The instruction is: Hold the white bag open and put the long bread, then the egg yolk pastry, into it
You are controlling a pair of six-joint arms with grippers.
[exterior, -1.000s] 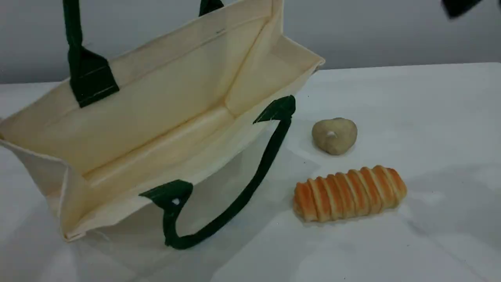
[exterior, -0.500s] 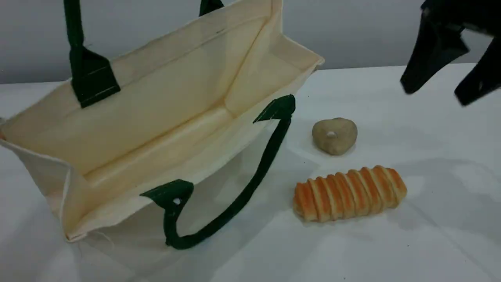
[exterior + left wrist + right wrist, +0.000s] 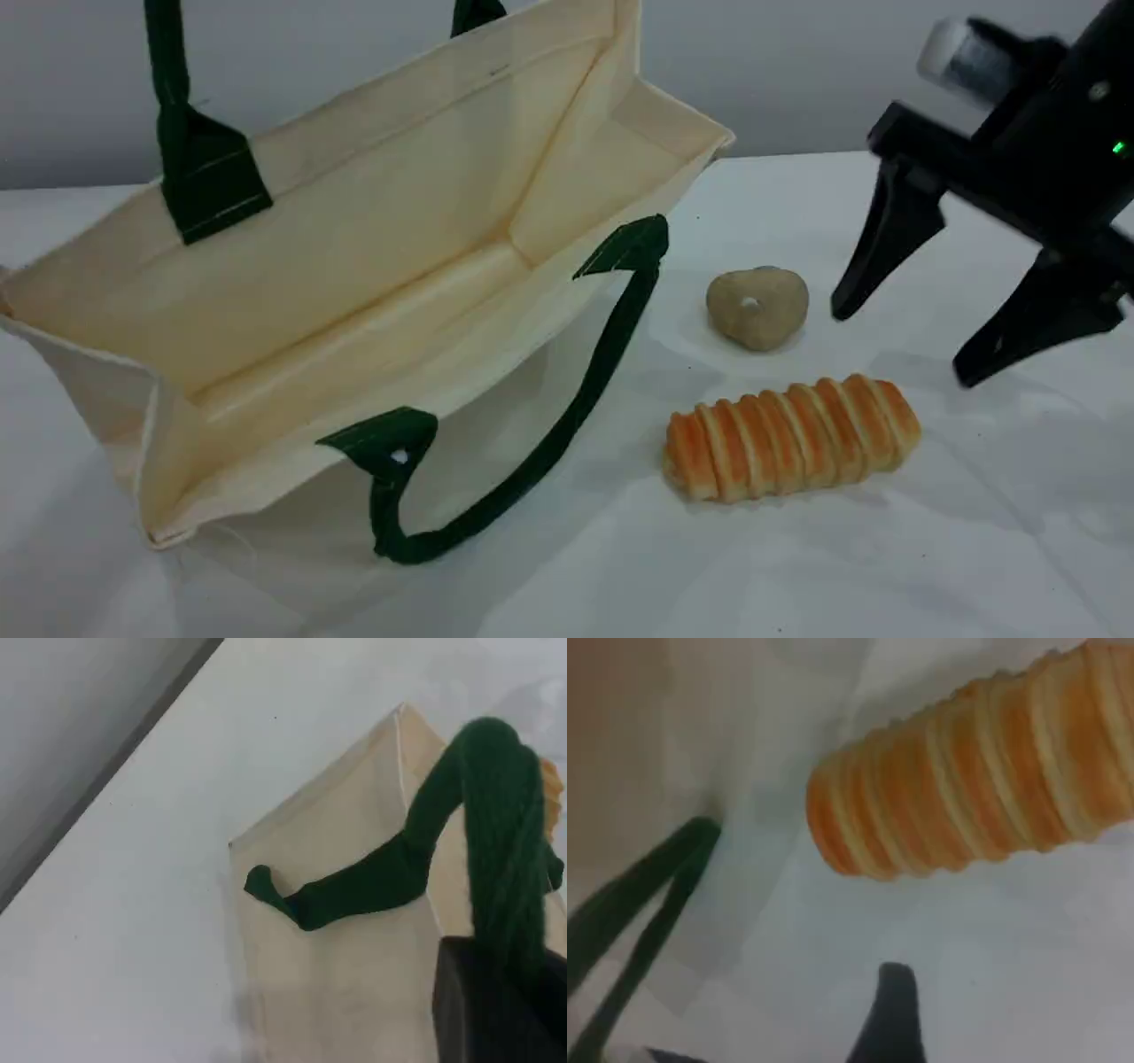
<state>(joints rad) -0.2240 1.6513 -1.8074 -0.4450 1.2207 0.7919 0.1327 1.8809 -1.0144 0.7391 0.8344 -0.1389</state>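
Long bread [image 3: 791, 439] near right claw [image 3: 898, 347], apart

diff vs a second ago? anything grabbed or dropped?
The right hand came in from the top right corner and moved down and left, jaws open. It now hovers right of the egg yolk pastry, close to the long bread. Nothing grabbed or released. Unchanged: the left hand stays shut on the white bag's far strap, bag open; both breads haven't moved.
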